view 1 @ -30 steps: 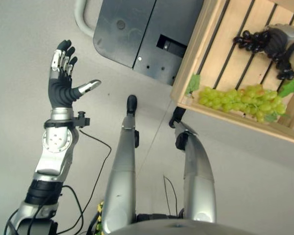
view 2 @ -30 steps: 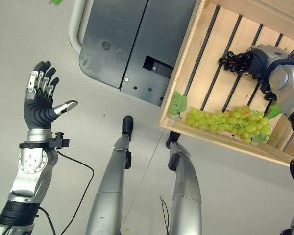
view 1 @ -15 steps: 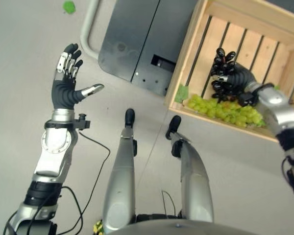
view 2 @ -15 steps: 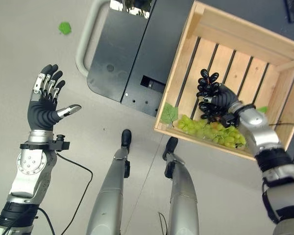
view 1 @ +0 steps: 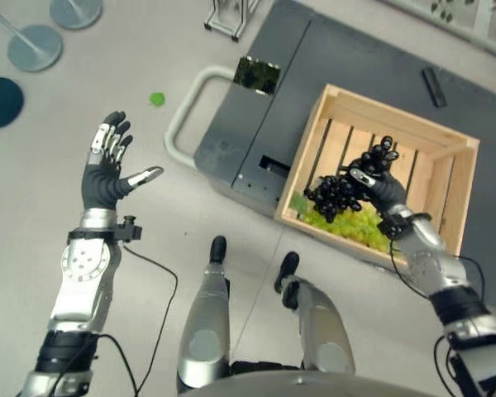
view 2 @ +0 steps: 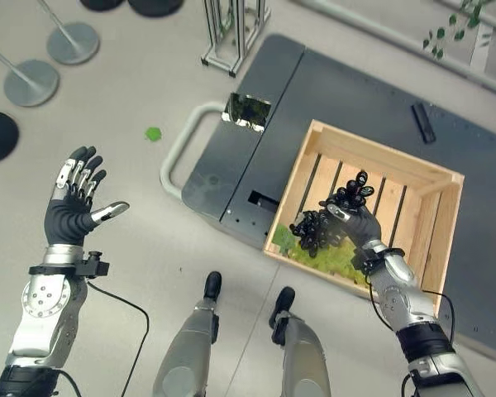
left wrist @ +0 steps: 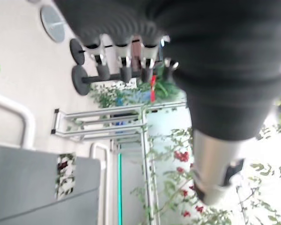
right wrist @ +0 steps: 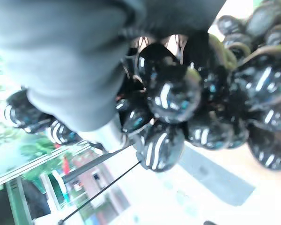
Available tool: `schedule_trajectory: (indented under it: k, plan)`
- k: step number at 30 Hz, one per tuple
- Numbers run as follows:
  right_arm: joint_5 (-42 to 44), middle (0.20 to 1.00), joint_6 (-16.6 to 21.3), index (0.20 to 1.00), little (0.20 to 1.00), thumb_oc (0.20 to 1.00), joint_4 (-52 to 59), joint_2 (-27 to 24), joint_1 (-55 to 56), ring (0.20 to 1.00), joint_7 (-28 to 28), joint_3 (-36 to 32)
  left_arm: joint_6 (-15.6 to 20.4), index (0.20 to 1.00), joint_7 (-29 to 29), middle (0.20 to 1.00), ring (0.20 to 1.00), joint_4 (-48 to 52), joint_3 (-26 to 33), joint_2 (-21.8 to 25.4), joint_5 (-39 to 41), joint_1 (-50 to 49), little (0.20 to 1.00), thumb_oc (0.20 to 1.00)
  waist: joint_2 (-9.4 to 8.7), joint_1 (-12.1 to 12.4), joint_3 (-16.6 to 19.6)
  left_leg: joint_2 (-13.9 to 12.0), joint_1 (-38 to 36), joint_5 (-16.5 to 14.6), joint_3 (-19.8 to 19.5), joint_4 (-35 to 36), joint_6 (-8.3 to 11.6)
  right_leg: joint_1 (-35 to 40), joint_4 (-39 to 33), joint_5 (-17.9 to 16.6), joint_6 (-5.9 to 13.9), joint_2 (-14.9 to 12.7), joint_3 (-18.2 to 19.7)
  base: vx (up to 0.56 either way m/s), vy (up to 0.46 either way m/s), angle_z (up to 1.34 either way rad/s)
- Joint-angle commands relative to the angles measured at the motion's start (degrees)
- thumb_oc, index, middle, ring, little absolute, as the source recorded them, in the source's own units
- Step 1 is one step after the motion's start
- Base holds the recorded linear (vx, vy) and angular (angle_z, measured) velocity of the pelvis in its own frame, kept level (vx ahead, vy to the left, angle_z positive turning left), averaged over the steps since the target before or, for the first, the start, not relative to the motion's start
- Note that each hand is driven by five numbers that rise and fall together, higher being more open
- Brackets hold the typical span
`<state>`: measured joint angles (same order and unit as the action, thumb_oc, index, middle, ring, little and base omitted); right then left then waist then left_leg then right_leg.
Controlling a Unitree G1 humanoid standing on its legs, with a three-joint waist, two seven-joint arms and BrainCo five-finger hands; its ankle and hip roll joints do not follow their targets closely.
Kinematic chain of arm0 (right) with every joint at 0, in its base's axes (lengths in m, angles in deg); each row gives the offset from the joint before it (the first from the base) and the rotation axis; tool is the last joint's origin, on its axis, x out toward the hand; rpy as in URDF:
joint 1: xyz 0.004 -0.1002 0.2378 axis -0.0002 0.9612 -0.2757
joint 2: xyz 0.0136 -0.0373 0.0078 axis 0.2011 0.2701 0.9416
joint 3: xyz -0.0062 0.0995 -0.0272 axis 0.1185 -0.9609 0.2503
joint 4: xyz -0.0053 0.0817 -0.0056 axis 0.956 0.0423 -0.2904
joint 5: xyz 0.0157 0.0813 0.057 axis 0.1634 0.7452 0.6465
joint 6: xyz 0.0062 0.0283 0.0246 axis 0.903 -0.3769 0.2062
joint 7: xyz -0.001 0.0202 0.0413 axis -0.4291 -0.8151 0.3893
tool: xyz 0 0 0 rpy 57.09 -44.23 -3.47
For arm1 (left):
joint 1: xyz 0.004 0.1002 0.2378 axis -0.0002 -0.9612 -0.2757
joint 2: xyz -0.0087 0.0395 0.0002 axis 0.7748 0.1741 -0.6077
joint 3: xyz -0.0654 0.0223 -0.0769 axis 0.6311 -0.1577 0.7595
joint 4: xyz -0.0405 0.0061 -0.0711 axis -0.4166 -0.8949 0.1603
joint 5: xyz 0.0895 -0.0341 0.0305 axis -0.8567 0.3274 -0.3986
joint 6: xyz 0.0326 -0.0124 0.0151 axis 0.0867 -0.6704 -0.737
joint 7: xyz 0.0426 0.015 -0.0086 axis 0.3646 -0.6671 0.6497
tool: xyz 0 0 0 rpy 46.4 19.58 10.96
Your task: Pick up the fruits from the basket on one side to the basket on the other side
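A light wooden crate (view 1: pixel 459 194) stands on a dark platform. A bunch of green grapes (view 1: pixel 360 227) with a leaf lies along its near wall. My right hand (view 1: pixel 380 186) is shut on a bunch of black grapes (view 1: pixel 335 192), which hangs above the green grapes at the crate's near left part. In the right wrist view the glossy black grapes (right wrist: pixel 173 101) sit tight against my right hand (right wrist: pixel 75 61). My left hand (view 1: pixel 107 169) is raised over the floor far to the left, open, fingers spread and holding nothing.
The crate rests on a dark grey platform cart (view 1: pixel 256 141) with a pale curved handle (view 1: pixel 182 132). A small black object (view 1: pixel 433 87) lies on the platform behind the crate. A green scrap (view 1: pixel 156 99) and round stand bases (view 1: pixel 33 45) are on the floor at left.
The camera has pulled back, showing more floor. My right hand has carried the black grapes up and towards the crate's near left corner. The left hand keeps its pose.
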<state>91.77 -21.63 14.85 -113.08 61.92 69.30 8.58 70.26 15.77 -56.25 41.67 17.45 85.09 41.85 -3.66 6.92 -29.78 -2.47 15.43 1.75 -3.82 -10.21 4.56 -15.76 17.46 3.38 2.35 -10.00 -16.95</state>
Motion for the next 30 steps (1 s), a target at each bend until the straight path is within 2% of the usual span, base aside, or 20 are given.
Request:
schedule_trajectory:
  k: [1,6,11,12,15,16,23,24,28,30]
  plan:
    - [3.7,0.200,3.4,0.200,0.200,0.200,4.0,-1.1,-0.7,0.200,0.6,-2.6,2.0,1.000,-1.7,1.000,1.000,1.8,1.3,0.0,1.3,-1.8,1.000,1.000,-0.45,-0.9,8.7,2.4,-1.0,-2.9,1.3,0.7,-1.95,4.0,-1.9,3.6,3.45,0.5,-2.0,0.08,0.021,0.01]
    - [4.8,0.200,4.6,0.200,0.200,0.200,7.1,0.9,1.6,0.200,-0.4,-5.8,1.1,1.000,-2.5,1.000,1.000,1.5,1.6,-0.8,0.4,-3.4,1.000,1.000,-0.86,-1.8,13.8,2.6,-4.6,-2.6,0.8,3.6,-2.15,7.9,-4.7,3.3,3.57,1.1,-2.8,0.07,0.026,0.06]
    - [4.1,0.200,5.1,0.200,0.200,0.200,9.6,0.6,1.5,0.200,-1.2,-7.2,0.0,1.000,-3.1,1.000,1.000,1.3,1.6,-0.8,-0.7,-4.8,1.000,1.000,-1.08,-2.4,17.7,2.6,-7.5,-2.8,1.2,5.4,-2.29,11.0,-8.2,2.6,3.64,1.6,-2.7,0.07,0.039,0.07]
    - [3.3,0.200,5.0,0.200,0.200,0.200,10.5,-0.5,1.5,0.200,-1.5,-7.7,-0.5,1.000,-3.7,1.000,1.000,1.7,1.9,0.1,-1.5,-5.6,1.000,1.000,-1.23,-2.6,19.7,2.5,-9.0,-3.1,1.8,6.3,-2.30,12.8,-10.3,2.1,3.83,1.9,-2.3,0.08,0.042,0.00]
    - [3.6,0.200,4.9,0.200,0.200,0.200,11.4,-1.6,1.4,0.200,-1.4,-8.1,-1.3,1.000,-4.4,1.000,1.000,2.0,2.0,1.2,-1.9,-6.5,1.000,1.000,-1.29,-2.8,21.5,2.4,-10.3,-3.4,2.3,7.1,-2.37,14.3,-12.1,1.6,3.98,2.2,-2.0,0.09,0.047,-0.12]
    - [3.6,0.200,4.7,0.200,0.200,0.200,12.2,-3.3,1.7,0.200,-1.3,-8.9,-2.4,1.000,-6.7,1.000,1.000,2.4,1.2,2.6,-0.6,-7.5,1.000,1.000,-1.25,-3.1,22.9,2.3,-11.7,-3.5,2.9,8.1,-2.46,15.5,-13.5,1.0,4.25,2.4,-1.5,0.06,0.054,-0.20]
    - [1.0,0.200,4.1,0.200,0.200,0.200,17.4,-7.5,3.7,0.200,-0.8,-10.8,-4.0,1.000,-9.2,1.000,1.000,3.1,0.1,4.2,-1.2,-8.3,1.000,1.000,-1.37,-4.2,26.2,2.0,-15.1,-3.2,4.4,11.1,-2.44,17.7,-15.6,0.0,4.70,3.0,-0.4,0.05,0.039,-0.18]
    - [0.2,0.200,3.8,0.200,0.200,0.200,17.8,-8.8,3.6,0.200,-1.3,-11.2,-5.2,1.000,-10.9,1.000,1.000,3.3,-0.8,5.4,-1.0,-8.3,1.000,1.000,-1.33,-4.6,26.9,1.9,-15.8,-3.4,4.8,11.3,-2.55,18.3,-15.8,-0.1,4.75,3.0,-0.2,0.03,0.020,-0.15]
    - [-0.1,0.200,3.0,0.200,0.200,0.200,18.2,-9.4,3.1,0.200,-0.9,-9.5,-6.5,1.000,-12.5,1.000,1.000,3.5,-1.5,8.6,1.1,-6.5,1.000,1.000,-1.22,-5.1,27.5,1.8,-16.7,-3.6,5.4,11.6,-2.61,18.7,-16.0,-0.2,4.83,3.2,0.6,0.02,0.022,-0.10]
    - [-0.2,0.200,2.1,0.200,0.200,0.200,18.0,-10.6,2.4,0.200,-0.3,-8.0,-8.3,1.000,-15.6,1.000,1.000,3.4,-3.1,13.4,4.6,-3.8,1.000,1.000,-1.09,-5.6,27.8,1.7,-17.3,-3.5,5.8,11.9,-2.57,18.8,-16.0,-0.3,4.88,3.2,1.0,0.00,0.010,-0.25]
